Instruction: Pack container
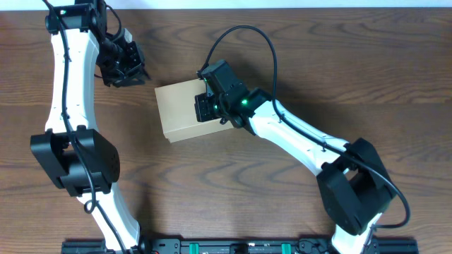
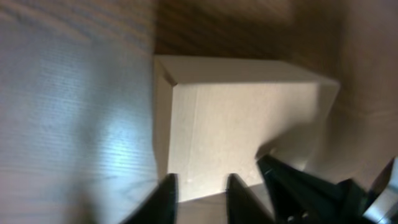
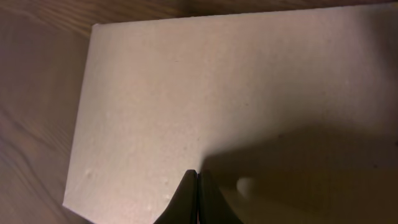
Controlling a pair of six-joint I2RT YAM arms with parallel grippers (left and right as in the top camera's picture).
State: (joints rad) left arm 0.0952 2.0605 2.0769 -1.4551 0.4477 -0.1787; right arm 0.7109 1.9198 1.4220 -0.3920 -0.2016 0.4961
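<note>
The container (image 1: 182,111) is a tan cardboard box with its flap lid down, lying closed on the wooden table left of centre. It also shows in the left wrist view (image 2: 236,118) and fills the right wrist view (image 3: 205,93). My right gripper (image 1: 205,107) is shut and empty, its tips (image 3: 197,175) pressed together over the lid's right part. My left gripper (image 1: 127,70) hovers to the upper left of the box, apart from it; its fingers (image 2: 200,190) are parted and hold nothing.
Bare wood-grain tabletop (image 1: 282,49) surrounds the box. The arm bases stand along the front edge (image 1: 226,247). The right arm (image 1: 296,137) stretches diagonally from the front right to the box.
</note>
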